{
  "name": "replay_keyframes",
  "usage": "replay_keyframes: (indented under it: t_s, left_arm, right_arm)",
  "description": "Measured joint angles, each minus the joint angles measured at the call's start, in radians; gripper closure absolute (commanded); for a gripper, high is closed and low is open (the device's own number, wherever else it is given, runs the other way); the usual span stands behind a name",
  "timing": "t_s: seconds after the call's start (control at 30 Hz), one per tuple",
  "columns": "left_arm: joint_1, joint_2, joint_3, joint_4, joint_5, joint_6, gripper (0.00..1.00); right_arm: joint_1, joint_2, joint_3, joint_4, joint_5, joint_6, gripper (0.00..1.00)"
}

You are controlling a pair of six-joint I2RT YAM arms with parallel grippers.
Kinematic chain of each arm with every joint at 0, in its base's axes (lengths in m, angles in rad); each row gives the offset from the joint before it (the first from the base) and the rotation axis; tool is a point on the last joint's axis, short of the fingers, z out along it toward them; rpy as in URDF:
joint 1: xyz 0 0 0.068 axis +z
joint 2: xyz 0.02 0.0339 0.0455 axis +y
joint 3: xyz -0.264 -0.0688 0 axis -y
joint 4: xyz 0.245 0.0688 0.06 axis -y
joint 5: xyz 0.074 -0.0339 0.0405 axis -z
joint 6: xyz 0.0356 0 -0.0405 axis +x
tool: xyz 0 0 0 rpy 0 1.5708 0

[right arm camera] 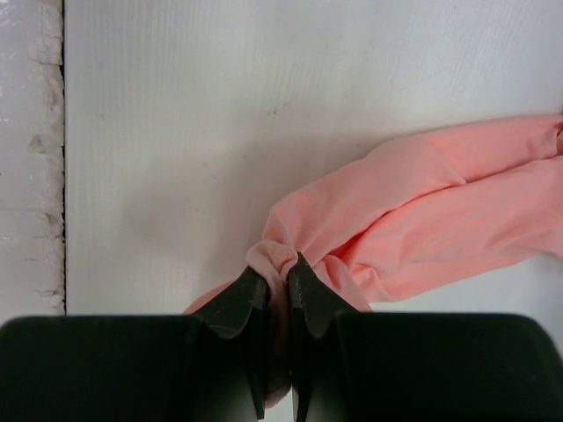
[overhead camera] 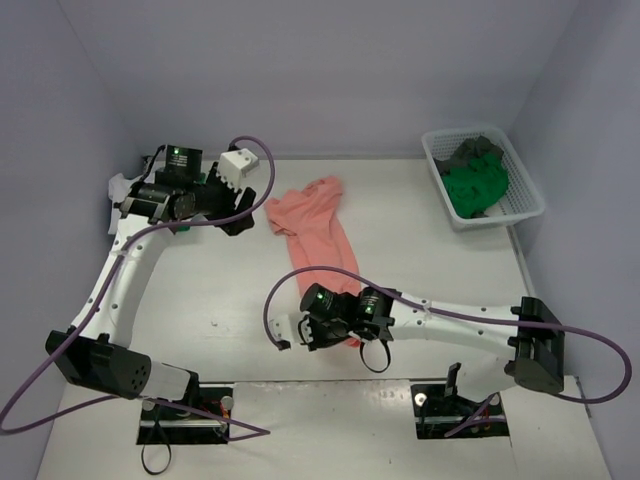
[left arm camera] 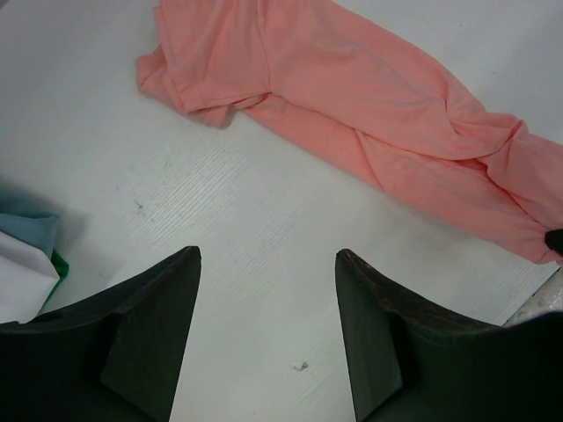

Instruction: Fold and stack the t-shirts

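Observation:
A salmon pink t-shirt (overhead camera: 312,222) lies crumpled in a long strip down the middle of the table. My right gripper (overhead camera: 335,335) (right arm camera: 277,272) is shut on a bunched fold at its near end, and the pink cloth (right arm camera: 422,202) trails off to the right in the right wrist view. My left gripper (overhead camera: 236,214) (left arm camera: 266,257) hangs open over bare table, just left of the shirt's far end (left arm camera: 352,88), with nothing between its fingers. Beside it, white and light blue cloth (left arm camera: 22,264) lies with a green edge showing; in the top view this pile (overhead camera: 122,188) is mostly hidden under the left arm.
A white mesh basket (overhead camera: 522,182) stands at the back right with a bright green t-shirt (overhead camera: 475,185) and a dark grey one (overhead camera: 470,152) inside. The table's near edge (right arm camera: 62,176) runs close to my right gripper. Walls close in the back and sides.

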Motion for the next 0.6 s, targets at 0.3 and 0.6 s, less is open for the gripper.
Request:
replay_keyframes:
  t_s: [0.3, 0.6]
  left_arm:
    - [0.032, 0.0, 0.01, 0.0, 0.028, -0.011, 0.43]
    - [0.036, 0.037, 0.029, 0.0, 0.037, -0.012, 0.43]
  right_arm:
    - [-0.21, 0.081, 0.159, -0.016, -0.063, -0.125, 1.0]
    - [-0.376, 0.248, 0.319, -0.005, -0.179, -0.22, 1.0]
